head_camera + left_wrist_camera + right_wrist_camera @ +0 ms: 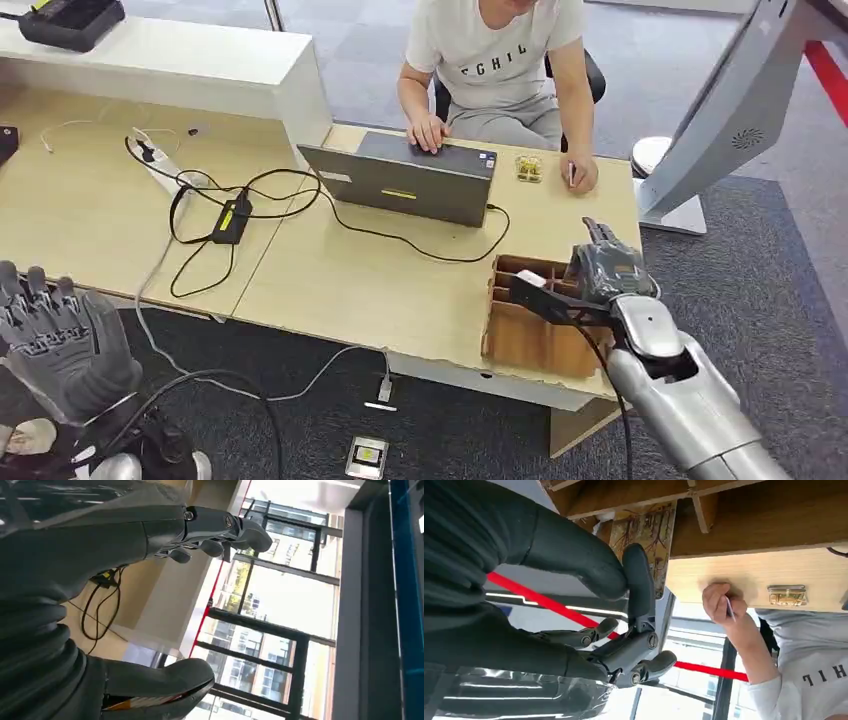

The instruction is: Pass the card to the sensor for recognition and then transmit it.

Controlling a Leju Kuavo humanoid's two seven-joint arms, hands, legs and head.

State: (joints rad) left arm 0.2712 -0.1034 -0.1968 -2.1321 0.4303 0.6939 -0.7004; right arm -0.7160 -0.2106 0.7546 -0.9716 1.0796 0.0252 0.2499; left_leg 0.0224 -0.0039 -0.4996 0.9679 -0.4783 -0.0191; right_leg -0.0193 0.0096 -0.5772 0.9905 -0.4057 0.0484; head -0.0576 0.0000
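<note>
A card (665,527) with a brown pattern rises from the divided brown box (525,340) at the table's near right edge. My right hand (605,268) hangs over the far right corner of that box. In the right wrist view its thumb and a finger (639,580) are near the card. My left hand (60,345) is raised at the lower left, away from the table, fingers apart and holding nothing. A small grey device (366,458) on a cable lies on the floor below the table's edge.
A person sits across the table with one hand on a grey laptop (410,180) and the other hand (578,175) holding a thin card. A small clear box (529,167) sits beside it. A power strip (165,165), a black adapter (231,220) and cables lie at the left.
</note>
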